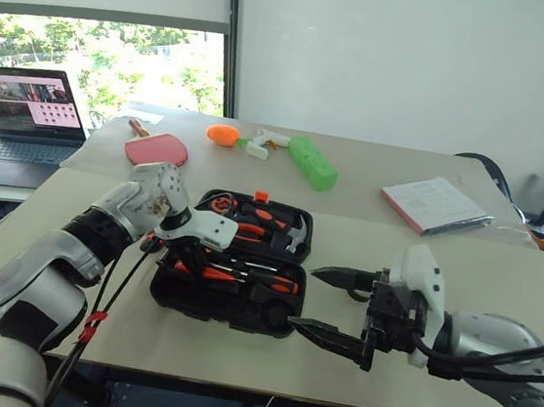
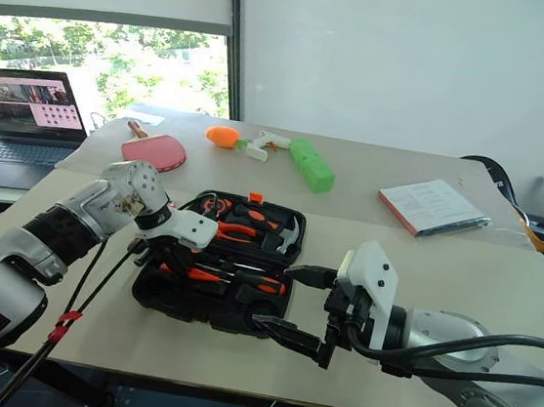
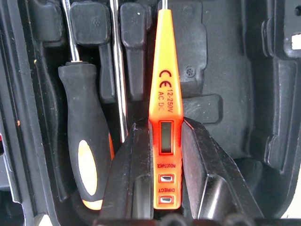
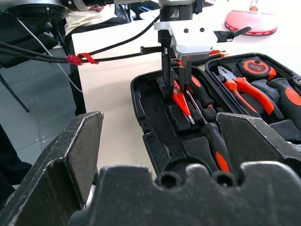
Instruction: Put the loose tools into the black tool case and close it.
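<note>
The left gripper (image 1: pixel 176 252) pinches the orange voltage tester (image 3: pixel 164 113) low over the open black tool case (image 1: pixel 269 311) on the counter (image 1: pixel 443 253), pointing toward 12 o'clock beside a black-and-orange screwdriver (image 3: pixel 87 150), while the right gripper (image 1: pixel 334 306) waits spread wide.

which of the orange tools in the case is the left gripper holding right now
The slim all-orange tester with the small display window, clamped by the left gripper. The black-and-orange screwdriver beside it lies free.

The tabletop (image 1: pixel 460 274) is viewed downward from the head; the open black tool case (image 4: pixel 155 136) is shared — closely by both wrist views.
</note>
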Motion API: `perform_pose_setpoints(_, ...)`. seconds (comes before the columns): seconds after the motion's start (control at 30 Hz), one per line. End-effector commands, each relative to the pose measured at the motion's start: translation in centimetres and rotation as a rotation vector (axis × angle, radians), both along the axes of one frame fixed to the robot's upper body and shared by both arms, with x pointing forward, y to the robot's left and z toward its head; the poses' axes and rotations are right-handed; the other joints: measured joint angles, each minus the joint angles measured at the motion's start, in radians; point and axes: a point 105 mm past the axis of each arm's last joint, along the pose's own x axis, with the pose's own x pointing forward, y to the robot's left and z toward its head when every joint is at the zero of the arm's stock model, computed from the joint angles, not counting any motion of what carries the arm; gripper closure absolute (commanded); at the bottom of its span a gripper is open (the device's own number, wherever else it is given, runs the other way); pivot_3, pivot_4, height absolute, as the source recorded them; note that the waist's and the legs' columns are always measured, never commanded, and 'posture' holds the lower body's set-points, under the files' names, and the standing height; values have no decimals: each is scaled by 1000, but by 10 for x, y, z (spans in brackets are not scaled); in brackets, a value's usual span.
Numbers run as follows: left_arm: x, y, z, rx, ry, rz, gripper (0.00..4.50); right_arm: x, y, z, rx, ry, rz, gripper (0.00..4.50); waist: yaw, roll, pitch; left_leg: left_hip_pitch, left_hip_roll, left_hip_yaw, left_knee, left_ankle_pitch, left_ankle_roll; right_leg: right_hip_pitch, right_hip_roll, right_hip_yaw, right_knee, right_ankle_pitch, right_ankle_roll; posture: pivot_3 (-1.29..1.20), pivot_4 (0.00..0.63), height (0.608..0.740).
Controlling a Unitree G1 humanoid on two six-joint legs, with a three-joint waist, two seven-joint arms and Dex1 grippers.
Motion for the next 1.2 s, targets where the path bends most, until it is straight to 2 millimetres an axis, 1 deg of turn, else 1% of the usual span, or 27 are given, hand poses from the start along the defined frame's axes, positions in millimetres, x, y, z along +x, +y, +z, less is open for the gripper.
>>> perform_pose_setpoints(0.03,-1,11,-5,37,13,23,4088,-1,2,10,18,-48,12,0,0,0,0,0,0,0,0,0,0,0,0,0,0,0,0,0,150,738)
perform_pose_setpoints(0.17,-1,12,1,42,-5,11,4088,-1,3,9,19,-47,9,0,-1,0,0,0,0,0,0,0,0,0,0,0,0,0,0,0,150,738)
perform_pose_setpoints(0.53,0,18,-11,73,10,19,4088,-1,3,6,25,-47,-1,0,-2,0,0,1,1,0,0,0,0,0,1,0,1,0,0,0,150,738)
perform_pose_setpoints(0.7,1,13,-9,40,12,26,4088,-1,3,6,23,-48,-2,0,-2,0,0,2,1,0,0,0,0,1,1,0,1,0,0,0,150,738)
perform_pose_setpoints(0.73,1,11,-7,27,13,30,3091,-1,3,6,23,-47,-1,0,-2,0,0,2,1,0,0,0,0,1,1,0,1,0,0,0,150,738)
perform_pose_setpoints(0.77,1,9,-5,12,12,31,2923,-1,3,6,23,-47,0,0,-2,0,0,2,1,0,0,0,0,1,1,0,1,0,0,0,150,738)
perform_pose_setpoints(0.83,0,7,1,-14,15,35,2086,-1,3,5,22,-44,0,0,-1,0,0,2,1,0,0,0,0,1,1,0,1,0,0,0,150,738)
perform_pose_setpoints(0.87,-1,6,3,-23,17,37,1924,-1,3,4,22,-43,0,0,1,0,0,2,0,0,0,0,0,1,1,0,1,0,0,0,150,738)
perform_pose_setpoints(0.9,-1,6,4,-28,20,38,1517,-1,3,4,22,-42,0,0,2,0,0,1,0,0,0,0,0,1,1,0,1,0,0,0,150,738)
perform_pose_setpoints(1.0,-2,5,24,-85,12,59,458,-1,3,2,21,-36,2,0,5,0,0,1,0,0,1,0,0,1,0,0,1,0,0,0,150,738)
perform_pose_setpoints(1.07,-3,7,34,-101,4,64,39,-1,3,1,20,-32,3,0,6,0,0,0,0,-1,1,0,0,0,0,0,1,0,0,0,150,738)
perform_pose_setpoints(1.17,-5,11,42,-109,-4,63,39,-1,2,0,19,-30,3,0,6,0,0,-1,0,-1,2,0,0,0,0,0,1,0,0,0,150,738)
perform_pose_setpoints(1.2,-6,12,44,-112,-5,62,290,0,2,0,18,-29,3,0,6,0,0,-1,0,-1,2,0,0,0,0,0,1,0,0,0,150,738)
